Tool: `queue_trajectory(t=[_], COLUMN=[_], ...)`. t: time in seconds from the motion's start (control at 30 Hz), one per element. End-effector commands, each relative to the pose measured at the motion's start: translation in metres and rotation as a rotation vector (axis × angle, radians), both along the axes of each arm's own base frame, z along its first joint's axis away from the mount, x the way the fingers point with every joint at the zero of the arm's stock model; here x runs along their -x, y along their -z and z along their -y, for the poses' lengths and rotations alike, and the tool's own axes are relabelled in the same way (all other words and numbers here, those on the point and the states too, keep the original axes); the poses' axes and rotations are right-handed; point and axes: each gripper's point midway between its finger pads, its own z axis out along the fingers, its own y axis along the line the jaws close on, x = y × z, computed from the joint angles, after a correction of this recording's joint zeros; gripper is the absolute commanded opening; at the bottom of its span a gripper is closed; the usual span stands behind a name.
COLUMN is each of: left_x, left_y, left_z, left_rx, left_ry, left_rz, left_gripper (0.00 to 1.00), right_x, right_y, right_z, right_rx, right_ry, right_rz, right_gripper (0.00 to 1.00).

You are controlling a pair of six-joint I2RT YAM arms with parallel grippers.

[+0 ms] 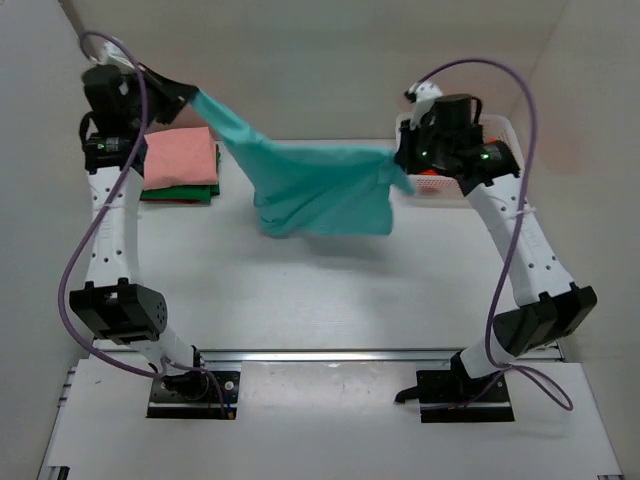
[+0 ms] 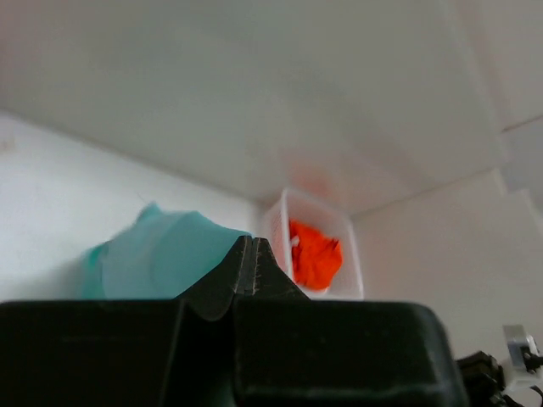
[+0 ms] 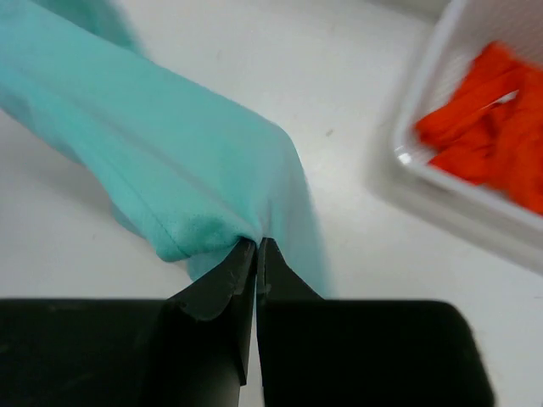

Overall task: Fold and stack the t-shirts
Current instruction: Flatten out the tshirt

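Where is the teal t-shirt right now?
Top view: the teal t-shirt hangs centre-frame, held between the left pincer and right pincer, right of the salmon-pink shirt.

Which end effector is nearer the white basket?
Right. The right end effector sits just beside the basket; the left end effector is across the table, by the folded shirts.

lab test cell: white table (image 1: 330, 290), plain white walls (image 1: 320, 70)

We log bright, even, diffuse light from above. Overhead view is sharp; the shirt (image 1: 320, 195) throws a soft shadow on the table (image 1: 330, 300). Left wrist view is hazy and washed out, basket (image 2: 316, 254) blurred. Right wrist view goes soft toward the basket.
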Motion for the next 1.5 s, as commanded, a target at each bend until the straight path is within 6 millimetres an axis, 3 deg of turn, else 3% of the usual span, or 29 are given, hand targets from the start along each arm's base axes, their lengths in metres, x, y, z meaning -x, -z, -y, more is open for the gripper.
queue_trajectory(t=[0.0, 0.03, 0.07, 0.1, 0.13, 0.17, 0.2, 0.27, 0.3, 0.33, 0.4, 0.43, 0.47, 0.5, 0.53, 0.57, 0.73, 0.87, 1.03, 1.13, 1.2, 1.3, 1.4, 1.47], left_x=[0.023, 0.031, 0.033, 0.042, 0.055, 0.064, 0.065, 0.089, 0.092, 0.104, 0.114, 0.129, 0.128, 0.133, 0.131, 0.133, 0.151, 0.179, 0.224, 0.265, 0.277, 0.277, 0.254, 0.226], left_y=[-0.082, -0.088, -0.076, -0.064, -0.068, -0.049, -0.023, -0.010, 0.006, 0.002, 0.013, -0.016, -0.015, -0.036, -0.044, -0.065, -0.138, -0.171, -0.178, -0.185, -0.184, -0.170, -0.146, -0.120], left_z=[-0.004, -0.007, -0.007, -0.006, -0.003, 0.000, 0.003, 0.012, 0.014, 0.017, 0.013, 0.001, 0.001, 0.001, 0.001, -0.003, -0.010, -0.002, -0.002, -0.003, -0.008, -0.010, -0.001, 0.005], left_rx=[0.049, 0.045, 0.046, 0.045, 0.044, 0.042, 0.044, 0.036, 0.034, 0.028, 0.049, 0.073, 0.070, 0.050, 0.025, -0.009, -0.025, -0.019, -0.016, 0.038, 0.082, 0.114, 0.119, 0.106], left_ry=[0.048, 0.035, 0.031, 0.032, 0.033, 0.040, 0.049, 0.066, 0.064, 0.068, 0.052, -0.011, -0.011, -0.025, -0.043, -0.065, -0.128, -0.111, -0.158, -0.195, -0.231, -0.252, -0.232, -0.212], left_rz=[0.195, 0.208, 0.184, 0.167, 0.180, 0.142, 0.079, 0.057, 0.026, 0.036, 0.031, 0.111, 0.109, 0.153, 0.174, 0.220, 0.394, 0.455, 0.463, 0.503, 0.517, 0.499, 0.452, 0.393], left_gripper=[0.00, 0.00, 0.00, 0.00, 0.00, 0.00, 0.00, 0.00, 0.00, 0.00, 0.00, 0.00, 0.00, 0.00, 0.00, 0.00, 0.00, 0.00, 0.00, 0.00, 0.00, 0.00, 0.00, 0.00], right_x=[-0.003, -0.006, -0.006, -0.005, 0.000, 0.002, 0.009, 0.025, 0.036, 0.043, 0.064, 0.081, 0.082, 0.087, 0.087, 0.092, 0.101, 0.114, 0.148, 0.167, 0.176, 0.181, 0.174, 0.158], right_y=[-0.053, -0.060, -0.060, -0.053, -0.042, -0.038, -0.023, 0.009, 0.001, 0.014, 0.002, -0.025, -0.025, -0.047, -0.052, -0.071, -0.139, -0.162, -0.158, -0.147, -0.136, -0.113, -0.099, -0.091], right_z=[0.020, 0.021, 0.020, 0.021, 0.019, 0.019, 0.019, 0.020, 0.023, 0.026, 0.028, 0.031, 0.030, 0.031, 0.031, 0.030, 0.054, 0.080, 0.090, 0.077, 0.070, 0.065, 0.059, 0.052], right_rx=[0.015, 0.013, -0.001, -0.006, -0.006, -0.005, 0.007, 0.028, 0.011, 0.012, -0.038, -0.090, -0.091, -0.105, -0.094, -0.115, -0.133, -0.201, -0.219, -0.238, -0.253, -0.301, -0.349, -0.375], right_ry=[0.043, 0.047, 0.039, 0.031, 0.025, 0.021, 0.018, 0.003, 0.010, 0.015, 0.020, 0.010, 0.008, -0.002, -0.001, -0.004, 0.016, 0.035, -0.030, -0.084, -0.118, -0.127, -0.148, -0.166], right_rz=[0.155, 0.184, 0.181, 0.158, 0.131, 0.127, 0.097, 0.033, 0.056, 0.021, 0.058, 0.146, 0.147, 0.220, 0.243, 0.309, 0.531, 0.575, 0.553, 0.511, 0.472, 0.402, 0.353, 0.322], right_gripper=[0.00, 0.00, 0.00, 0.00, 0.00, 0.00, 0.00, 0.00, 0.00, 0.00, 0.00, 0.00, 0.00, 0.00, 0.00, 0.00, 0.01, 0.00, 0.00, 0.00, 0.00, 0.00, 0.00, 0.00])
